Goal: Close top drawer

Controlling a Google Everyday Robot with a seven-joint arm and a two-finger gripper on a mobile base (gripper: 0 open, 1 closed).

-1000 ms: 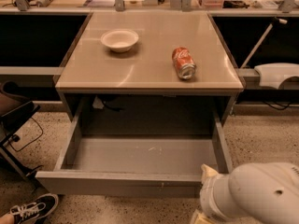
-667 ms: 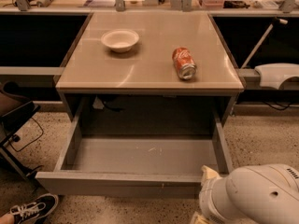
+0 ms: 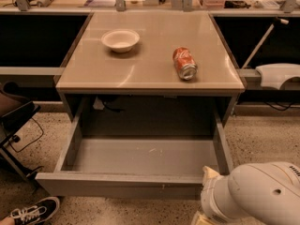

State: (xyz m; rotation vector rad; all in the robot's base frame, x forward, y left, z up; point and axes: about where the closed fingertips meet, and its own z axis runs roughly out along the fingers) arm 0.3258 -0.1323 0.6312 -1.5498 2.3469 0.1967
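Observation:
The top drawer is a wide, shallow grey metal drawer pulled far out of the cabinet under the table, and its inside is empty. Its flat front faces me low in the camera view. My white arm fills the bottom right corner. My gripper is at the arm's end, right by the drawer's front right corner. Only a pale bit of it shows past the arm.
On the tan tabletop stand a white bowl and an orange soda can lying on its side. A dark chair and a sneaker are at the left. A white object sits at the right.

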